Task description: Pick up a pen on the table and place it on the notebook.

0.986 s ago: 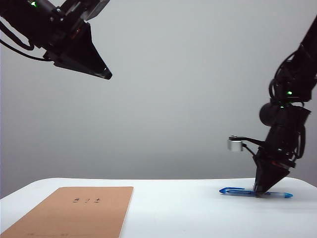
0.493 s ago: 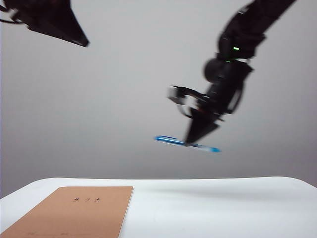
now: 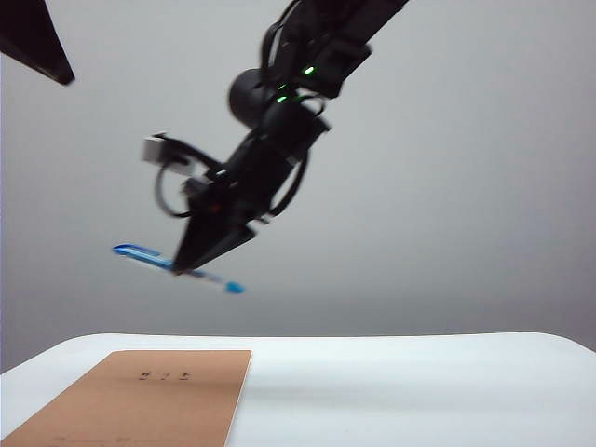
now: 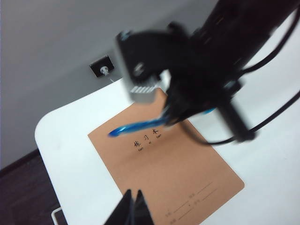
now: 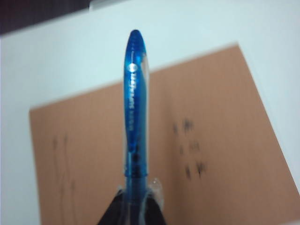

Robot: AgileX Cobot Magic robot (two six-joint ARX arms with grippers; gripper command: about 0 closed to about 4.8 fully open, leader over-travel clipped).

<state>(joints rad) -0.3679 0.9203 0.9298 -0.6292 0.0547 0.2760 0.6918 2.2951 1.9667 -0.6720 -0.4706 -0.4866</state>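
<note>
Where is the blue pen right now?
The pen is up in the air, pinched in the right tool, left of middle in the exterior view, above the notebook and not touching it.

My exterior camera sits low at the table point(image 3: 391, 372) edge, facing level across it to the grey wall, right gripper point(image 3: 182, 267) mid-frame and high. Left wrist camera looks steeply down from well above its gripper point(image 4: 132, 208) onto the notebook point(image 4: 178, 178). Right wrist camera sits close behind its gripper point(image 5: 134, 208), sighting along the pen point(image 5: 135, 112). All three share notebook and pen.
</note>
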